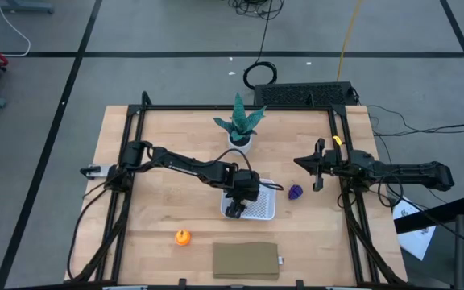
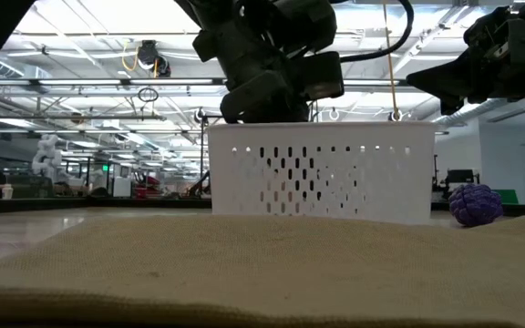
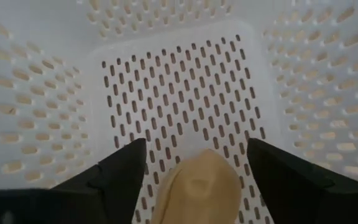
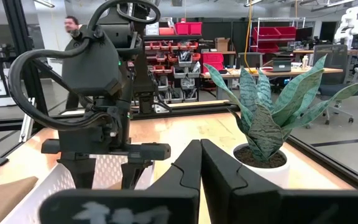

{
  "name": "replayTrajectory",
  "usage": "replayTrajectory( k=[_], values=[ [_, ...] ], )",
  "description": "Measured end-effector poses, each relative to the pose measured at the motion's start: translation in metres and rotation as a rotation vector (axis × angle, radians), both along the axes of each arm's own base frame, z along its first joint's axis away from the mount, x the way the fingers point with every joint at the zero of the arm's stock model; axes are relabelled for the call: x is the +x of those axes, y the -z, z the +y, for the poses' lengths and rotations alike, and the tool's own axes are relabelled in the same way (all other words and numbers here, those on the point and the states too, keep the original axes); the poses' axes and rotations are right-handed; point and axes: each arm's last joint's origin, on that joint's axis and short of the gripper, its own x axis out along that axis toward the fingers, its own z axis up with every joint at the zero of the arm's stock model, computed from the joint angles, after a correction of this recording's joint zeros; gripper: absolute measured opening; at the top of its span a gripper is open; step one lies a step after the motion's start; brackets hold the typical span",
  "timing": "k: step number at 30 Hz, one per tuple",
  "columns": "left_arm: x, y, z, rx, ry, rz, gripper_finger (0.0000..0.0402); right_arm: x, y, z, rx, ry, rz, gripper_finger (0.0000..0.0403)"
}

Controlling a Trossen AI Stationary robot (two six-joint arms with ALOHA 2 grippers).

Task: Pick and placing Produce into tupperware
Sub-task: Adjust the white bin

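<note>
The white tupperware stands at the table's middle; the low view shows its perforated wall. My left gripper points down into it, open. In its wrist view the tan oval produce lies between the two fingers, with a strip of mesh floor showing on either side of it. The purple produce rests on the table right of the tupperware. The orange produce rests near the front left. My right gripper is shut and empty, hovering right of the purple produce.
A green potted plant stands behind the tupperware. A flat olive-brown pad lies at the front edge. Black frame rails run along the table's left and right sides. A person shows in the room beyond.
</note>
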Motion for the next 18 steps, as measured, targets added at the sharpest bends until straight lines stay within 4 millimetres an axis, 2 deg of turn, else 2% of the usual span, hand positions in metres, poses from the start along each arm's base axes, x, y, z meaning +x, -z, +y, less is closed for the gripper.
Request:
replayTrajectory(
  k=[3,11,15,18],
  values=[
    [0.001,-0.008,0.000,0.002,0.005,-0.015,0.0291,0.000,0.000,0.000,0.000,0.000,-0.001,0.0000],
    [0.002,-0.048,0.001,0.052,0.011,-0.021,0.0275,0.000,0.000,0.000,0.008,-0.001,-0.002,0.0000],
    [0.001,-0.072,0.003,0.119,-0.024,-0.044,0.0246,0.000,0.000,0.000,0.010,-0.002,-0.002,0.0000],
    [-0.001,-0.088,0.005,0.160,-0.041,-0.073,0.0201,0.000,0.000,0.000,0.018,-0.004,-0.003,0.0000]
  ],
)
